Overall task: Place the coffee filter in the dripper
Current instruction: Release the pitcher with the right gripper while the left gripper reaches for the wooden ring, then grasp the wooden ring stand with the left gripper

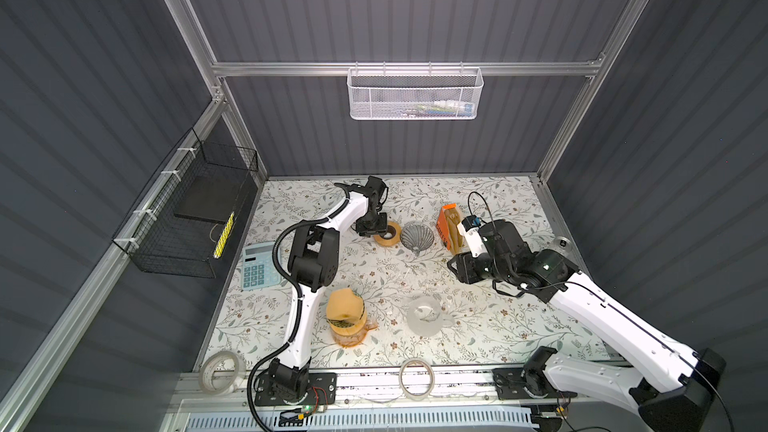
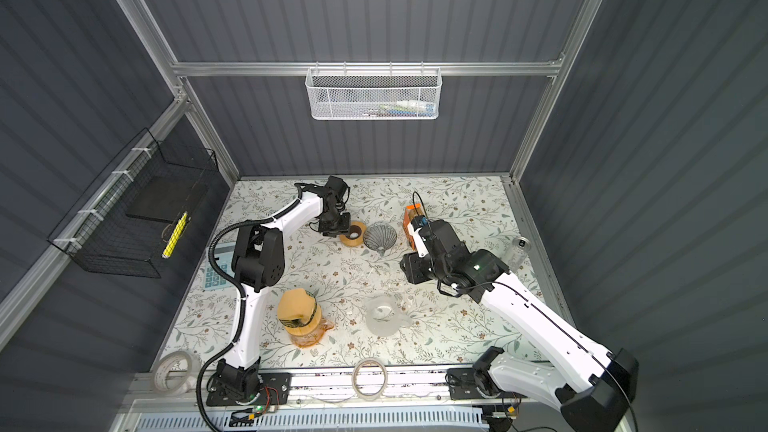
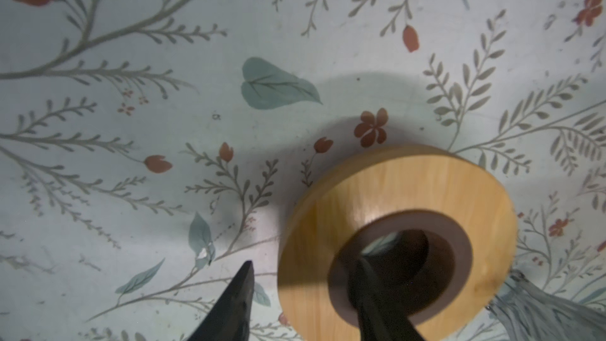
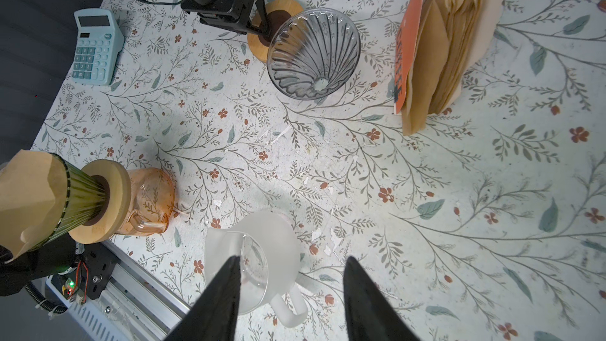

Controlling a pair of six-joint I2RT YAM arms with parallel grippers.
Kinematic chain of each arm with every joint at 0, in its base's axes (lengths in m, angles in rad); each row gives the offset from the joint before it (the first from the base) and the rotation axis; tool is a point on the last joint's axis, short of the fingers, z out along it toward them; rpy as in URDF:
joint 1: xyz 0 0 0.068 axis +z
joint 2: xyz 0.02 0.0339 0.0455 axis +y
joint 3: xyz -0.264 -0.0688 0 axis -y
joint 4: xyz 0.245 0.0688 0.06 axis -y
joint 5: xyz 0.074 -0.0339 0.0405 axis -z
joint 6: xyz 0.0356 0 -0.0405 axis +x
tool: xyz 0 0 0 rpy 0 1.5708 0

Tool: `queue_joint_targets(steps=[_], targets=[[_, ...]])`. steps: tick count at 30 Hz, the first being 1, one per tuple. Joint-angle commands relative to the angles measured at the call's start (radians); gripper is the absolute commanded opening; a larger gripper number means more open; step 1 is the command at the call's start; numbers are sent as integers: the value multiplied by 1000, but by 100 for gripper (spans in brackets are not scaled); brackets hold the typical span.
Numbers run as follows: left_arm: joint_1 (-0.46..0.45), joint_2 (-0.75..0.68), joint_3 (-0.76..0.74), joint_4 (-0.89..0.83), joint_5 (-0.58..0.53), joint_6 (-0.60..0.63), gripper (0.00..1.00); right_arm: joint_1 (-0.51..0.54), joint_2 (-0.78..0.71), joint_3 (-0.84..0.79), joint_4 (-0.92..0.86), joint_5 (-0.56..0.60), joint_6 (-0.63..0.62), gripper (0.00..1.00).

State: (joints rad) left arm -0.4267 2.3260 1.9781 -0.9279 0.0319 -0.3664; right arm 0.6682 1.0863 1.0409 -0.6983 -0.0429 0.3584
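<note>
The right gripper point(image 4: 292, 259), jaws apart and empty, has the filter pack point(image 4: 442, 44) just far of it, right of the dripper point(image 4: 314, 54). The left gripper point(image 3: 304, 262), unclamped, straddles the wooden ring point(image 3: 393, 191) on the dripper's left.

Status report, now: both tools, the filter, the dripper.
Left tool open, straddling wooden ring wall. Right tool open, empty. Dripper tipped, no filter in it; filters in orange pack. Left tool crowds dripper.

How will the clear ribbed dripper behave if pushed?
The clear dripper looks like glass or hard plastic: stiff, probably slick. It lies tilted on its cone wall beside the wooden ring, so a push would likely roll it in an arc.
</note>
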Motion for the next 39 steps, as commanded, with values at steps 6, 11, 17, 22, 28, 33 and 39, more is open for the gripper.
queue_joint_targets(steps=[6,11,17,22,28,33,39], targets=[[-9,37,30,-2,-15,-19,48,-5,-17,-21,-14,-8,2,52],[-17,49,40,12,-4,-25,49,-6,-26,-31,-16,-9,10,52],[-24,73,64,20,9,-29,49,-7,-28,-31,-21,-2,9,52],[-30,82,72,22,9,-29,44,-8,-22,-30,-22,-4,9,52],[-30,60,55,30,-4,-24,26,-9,-16,-25,-22,-6,8,52],[-30,29,42,20,-15,-2,14,-9,-11,-21,-18,-13,10,52],[-29,-58,-21,32,-46,6,9,-8,3,-5,-15,-30,14,52]])
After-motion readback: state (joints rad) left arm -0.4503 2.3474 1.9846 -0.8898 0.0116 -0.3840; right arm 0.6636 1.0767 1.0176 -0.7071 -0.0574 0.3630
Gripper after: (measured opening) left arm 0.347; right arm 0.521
